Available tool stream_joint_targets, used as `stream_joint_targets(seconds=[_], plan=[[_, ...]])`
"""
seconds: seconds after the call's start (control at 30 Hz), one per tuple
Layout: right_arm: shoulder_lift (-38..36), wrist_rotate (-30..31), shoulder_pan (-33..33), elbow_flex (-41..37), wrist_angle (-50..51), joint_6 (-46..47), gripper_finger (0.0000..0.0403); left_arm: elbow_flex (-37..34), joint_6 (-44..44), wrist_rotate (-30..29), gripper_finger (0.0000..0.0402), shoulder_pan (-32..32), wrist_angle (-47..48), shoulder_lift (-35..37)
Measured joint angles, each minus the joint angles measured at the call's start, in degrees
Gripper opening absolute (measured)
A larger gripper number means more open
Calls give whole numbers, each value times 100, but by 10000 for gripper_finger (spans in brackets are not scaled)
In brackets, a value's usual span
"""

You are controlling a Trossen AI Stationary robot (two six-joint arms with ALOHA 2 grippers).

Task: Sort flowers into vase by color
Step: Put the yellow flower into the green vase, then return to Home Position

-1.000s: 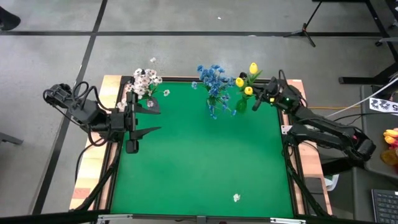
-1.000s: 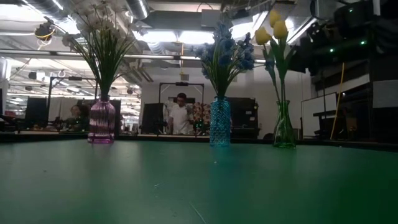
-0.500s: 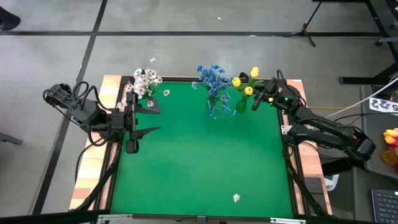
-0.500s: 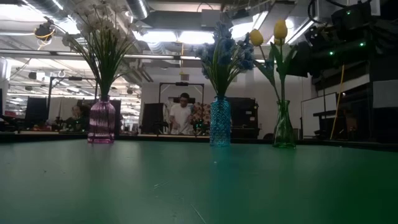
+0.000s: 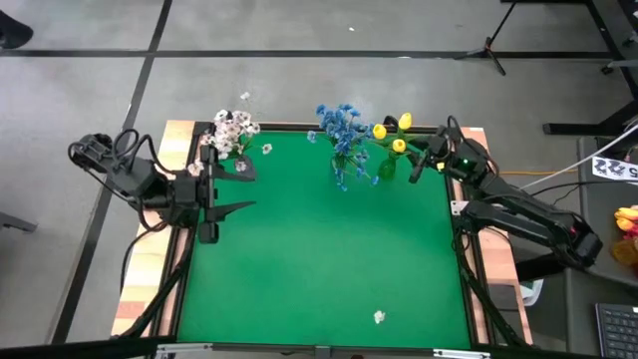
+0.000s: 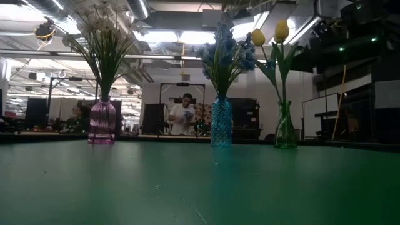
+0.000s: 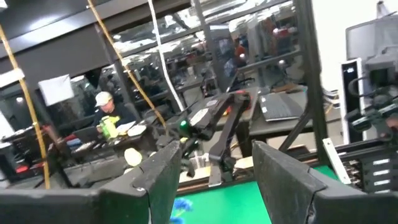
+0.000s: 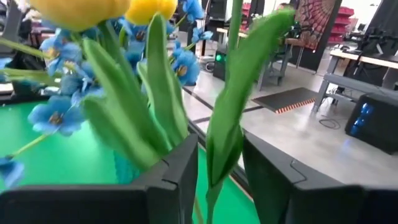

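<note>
The right gripper (image 5: 417,166), fingers apart, holds nothing. The yellow tulips (image 5: 390,135) stand upright in the green glass vase (image 6: 285,127) near the table's (image 5: 319,259) far right corner, one stalk between its fingers. The left gripper (image 5: 231,189), open, waits at the left edge.

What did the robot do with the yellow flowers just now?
The right tool opened and let go of the yellow flowers, which now stand in the green vase; one bloom swung upright. That arm drew back slightly. The left tool, the white flowers and the blue flowers stayed put.
</note>
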State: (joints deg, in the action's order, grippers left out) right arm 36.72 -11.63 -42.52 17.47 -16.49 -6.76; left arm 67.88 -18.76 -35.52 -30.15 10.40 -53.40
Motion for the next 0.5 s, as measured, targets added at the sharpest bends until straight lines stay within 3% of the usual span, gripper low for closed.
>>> stream_joint_targets(seconds=[0.17,0.5], plan=[[-600,0,0,0,626,-71,127,0,292,-399,196,0,394,250],[-2093,-189,10,2,1396,-36,127,2,1414,-435,196,0,1578,754]])
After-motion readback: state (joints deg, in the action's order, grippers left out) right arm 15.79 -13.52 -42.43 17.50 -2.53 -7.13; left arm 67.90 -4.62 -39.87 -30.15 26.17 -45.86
